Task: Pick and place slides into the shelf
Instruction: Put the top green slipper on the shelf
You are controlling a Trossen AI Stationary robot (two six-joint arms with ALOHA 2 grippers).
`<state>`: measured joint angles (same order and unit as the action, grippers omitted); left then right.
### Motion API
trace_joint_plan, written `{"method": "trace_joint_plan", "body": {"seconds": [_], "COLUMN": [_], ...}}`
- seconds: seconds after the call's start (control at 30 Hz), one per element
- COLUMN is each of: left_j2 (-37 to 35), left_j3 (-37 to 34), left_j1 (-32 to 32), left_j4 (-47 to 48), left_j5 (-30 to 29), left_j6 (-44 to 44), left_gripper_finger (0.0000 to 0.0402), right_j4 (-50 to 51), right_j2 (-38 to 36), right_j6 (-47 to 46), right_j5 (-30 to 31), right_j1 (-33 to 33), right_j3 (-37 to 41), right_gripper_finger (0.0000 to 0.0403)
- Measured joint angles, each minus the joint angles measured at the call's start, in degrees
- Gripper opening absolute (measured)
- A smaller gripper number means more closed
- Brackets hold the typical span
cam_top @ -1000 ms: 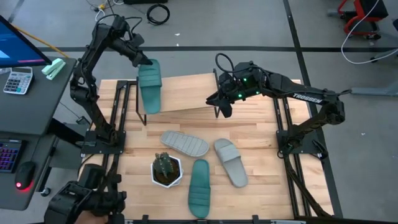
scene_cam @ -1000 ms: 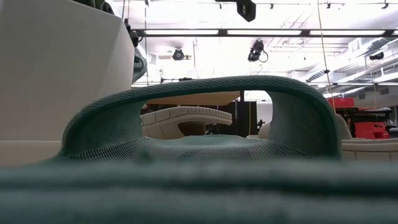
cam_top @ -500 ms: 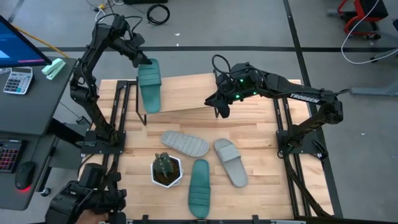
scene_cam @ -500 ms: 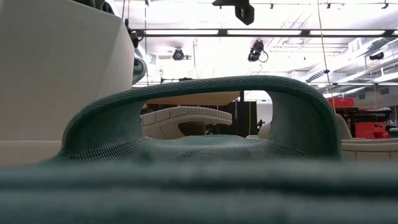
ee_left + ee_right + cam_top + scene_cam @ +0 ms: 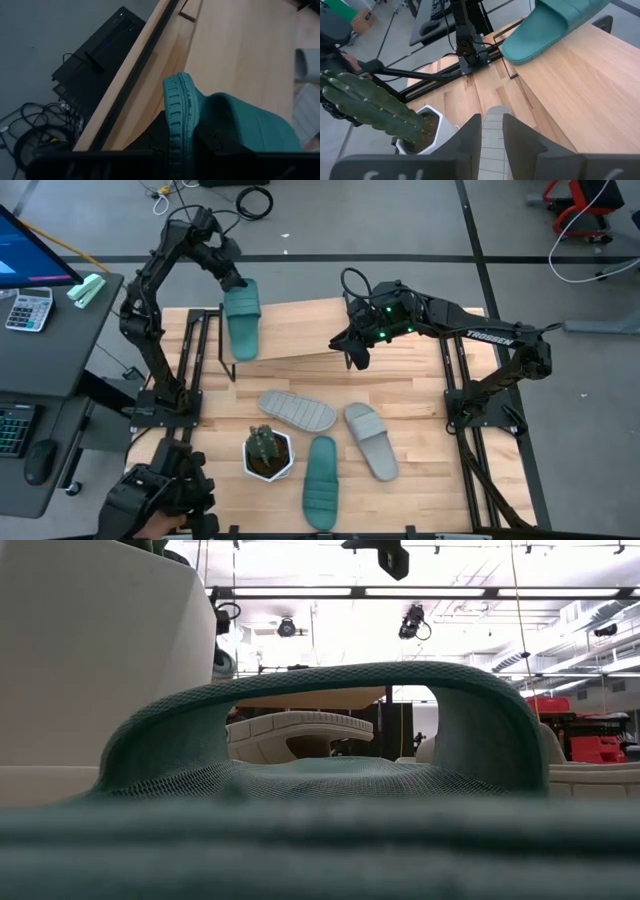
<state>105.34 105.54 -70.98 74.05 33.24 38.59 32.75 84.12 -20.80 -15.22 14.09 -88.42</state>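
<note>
Pinching the ribbed rubber edge of a teal slide [image 5: 240,320], the left end effector [image 5: 233,283] rests it on the flat wooden shelf [image 5: 300,330].

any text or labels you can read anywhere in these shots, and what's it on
"TROSSEN" in white letters on the right arm, seen in the high view.
Calculator on the side desk: key markings too small to read.
Slides, shelf and plant pot: no text visible.

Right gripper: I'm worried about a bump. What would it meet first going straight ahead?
Probably the grey slide showing between the right gripper fingers, with the potted cactus off to one side; depth is unclear.
</note>
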Motion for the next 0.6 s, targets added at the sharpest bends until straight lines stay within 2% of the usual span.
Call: {"method": "trace_joint_plan", "body": {"seconds": [0.3,0.47,0.6], "left_j2": [0.68,0.68,0.68], "left_j3": [0.0,0.0,0.0], "left_j1": [1.55,1.5,1.5], "left_j4": [-2.08,-2.01,-2.11], "left_j5": [-6.33,-7.92,-9.87], "left_j6": [0.07,-0.55,-1.32], "left_gripper_finger": [0.0046,0.0047,0.0077], "right_j4": [0.0,0.0,0.0], "right_j2": [0.0,-0.02,-0.02], "right_j6": [0.0,0.22,0.31], "right_j5": [0.0,0.0,0.0], "right_j1": [0.0,0.0,0.0], "right_j3": [0.0,0.0,0.0], "right_gripper_finger": [0.0086,0.0086,0.0086]}}
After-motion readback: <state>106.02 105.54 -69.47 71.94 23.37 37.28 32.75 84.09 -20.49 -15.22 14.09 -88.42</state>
